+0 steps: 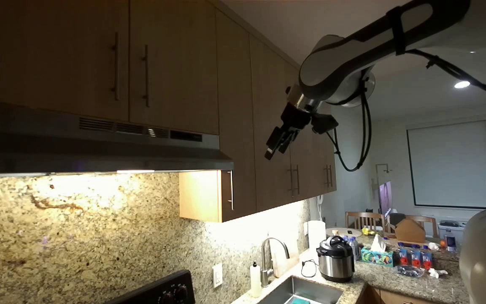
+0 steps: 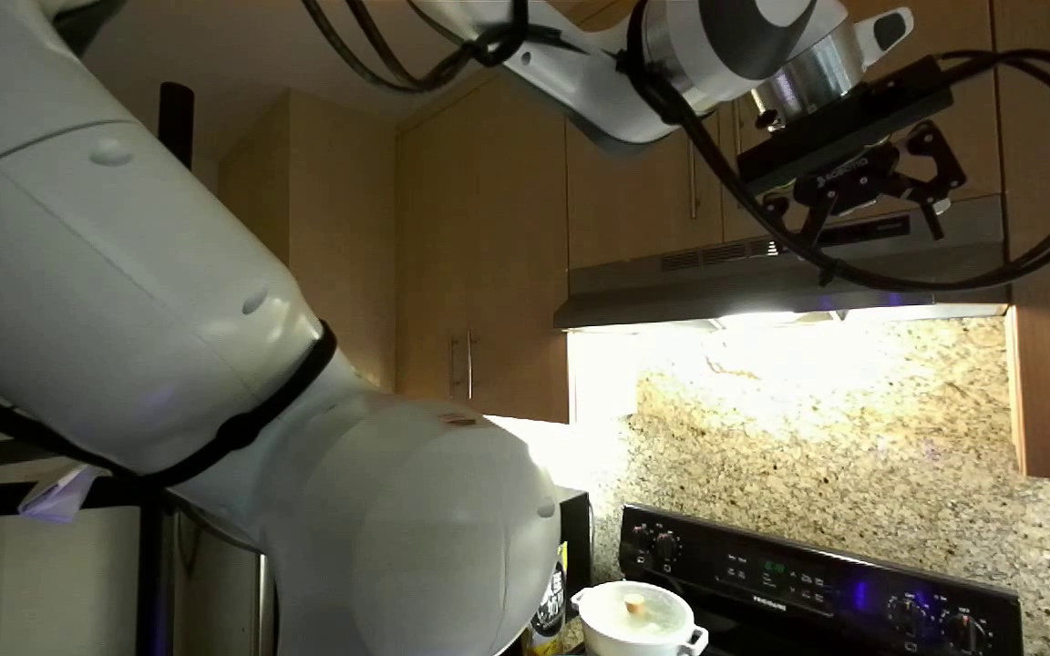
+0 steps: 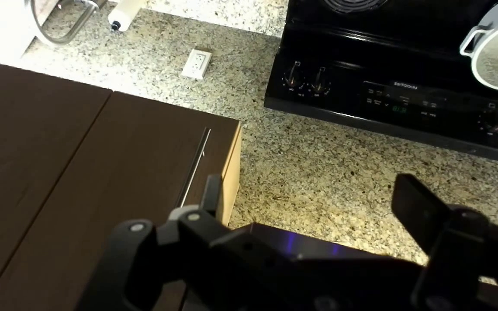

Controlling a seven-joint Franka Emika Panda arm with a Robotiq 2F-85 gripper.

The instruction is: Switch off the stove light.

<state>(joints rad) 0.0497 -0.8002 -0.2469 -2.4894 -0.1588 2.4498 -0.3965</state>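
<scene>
Light-brown wooden cabinets [image 1: 171,63] run across both exterior views, above a yellowish, dark-speckled stone backsplash [image 1: 99,245]. A white-and-black jointed robot arm [image 1: 336,65] reaches in from 2 o'clock in an exterior view. The wide black stove [image 3: 387,65] lies toward 2 o'clock in the wrist view. A long grey metal range hood [image 1: 78,147] sits directly below the cabinets, at 9 o'clock in an exterior view. A round white two-handled pot [image 2: 642,642] stands toward 5 o'clock in an exterior view. The black two-fingered gripper [image 3: 316,205] is released, its fingers [image 3: 417,211] spread well apart. The bright white stove light [image 1: 136,171] glows on the hood's underside, at about 9 o'clock from the gripper and well apart from it in an exterior view.
</scene>
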